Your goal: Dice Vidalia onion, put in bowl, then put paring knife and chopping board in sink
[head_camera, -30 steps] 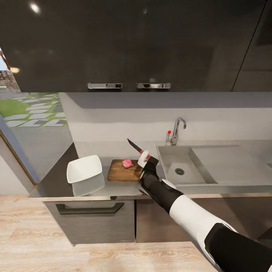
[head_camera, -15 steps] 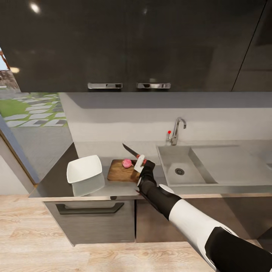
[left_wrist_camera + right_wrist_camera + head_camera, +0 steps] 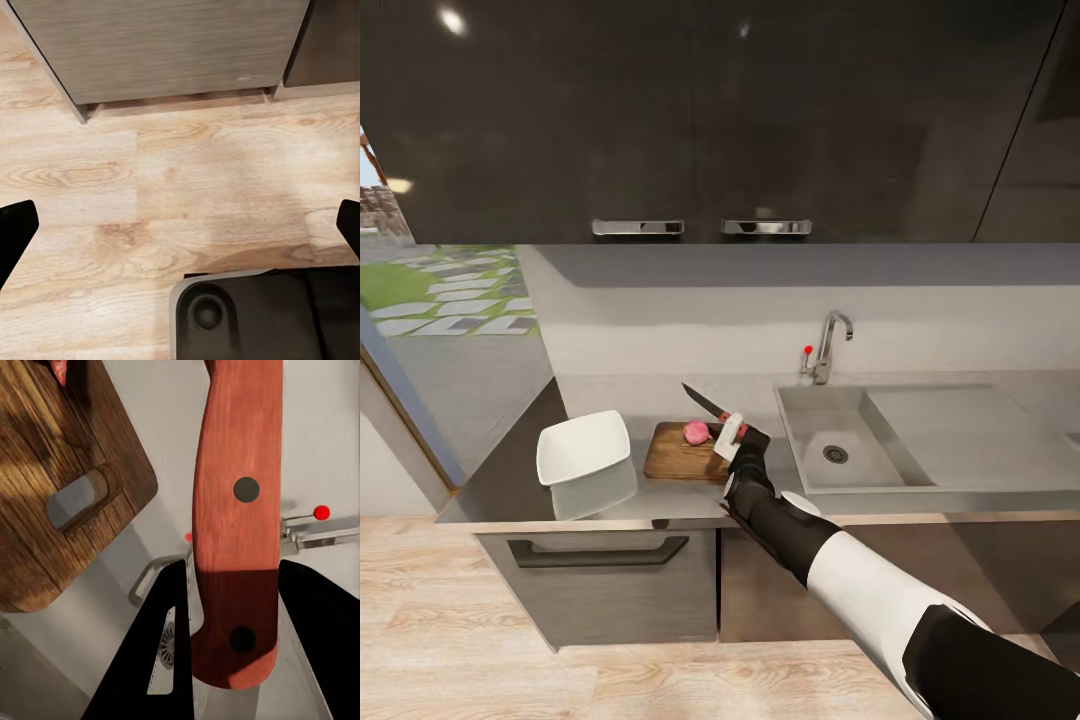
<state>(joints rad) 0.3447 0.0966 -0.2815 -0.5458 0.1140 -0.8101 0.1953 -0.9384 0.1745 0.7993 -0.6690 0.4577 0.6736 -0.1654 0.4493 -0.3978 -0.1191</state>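
The Vidalia onion sits whole on the brown chopping board, on the countertop left of the sink. My right gripper is shut on the paring knife's red-orange handle, at the board's right end. The dark blade slants up and left, above the onion. In the right wrist view the board's handle slot lies beside the black fingers. The white bowl stands left of the board. My left gripper is open over the floor.
The chrome faucet with its small red knob stands behind the sink basin. Dark upper cabinets hang over the counter. A drawer with a dark handle is below. The left wrist view looks down on wooden floor and my base.
My right gripper has carried the knife left and a little down, at the board's right end by the onion. It has barely moved in the last half second.
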